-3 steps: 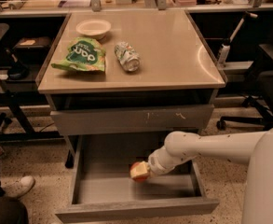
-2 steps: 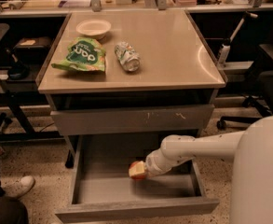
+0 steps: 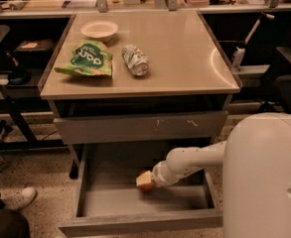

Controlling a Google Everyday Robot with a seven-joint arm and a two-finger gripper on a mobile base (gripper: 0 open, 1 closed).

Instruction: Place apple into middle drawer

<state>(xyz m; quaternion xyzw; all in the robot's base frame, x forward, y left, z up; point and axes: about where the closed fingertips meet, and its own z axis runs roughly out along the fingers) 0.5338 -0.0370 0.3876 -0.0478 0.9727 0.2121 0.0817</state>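
Note:
The apple [image 3: 145, 181], red-orange with a yellowish side, sits at the tip of my gripper [image 3: 150, 179], low inside the open middle drawer [image 3: 140, 222]. The gripper is shut on the apple, which is just above or touching the drawer's flat grey floor near its middle. My white arm [image 3: 194, 161] reaches in from the right, over the drawer's right wall. The arm's end hides part of the apple.
Above the open drawer is a closed grey drawer front with white scratches [image 3: 140, 127]. On the tabletop [image 3: 184, 58] lie a silver-green drink can [image 3: 135, 59], a green chip bag [image 3: 85, 58] and a white bowl [image 3: 100, 30]. A person's shoe [image 3: 21, 197] is on the floor at left.
My arm has drawn slightly left and down with the apple at its tip. The apple stays low over the drawer floor.

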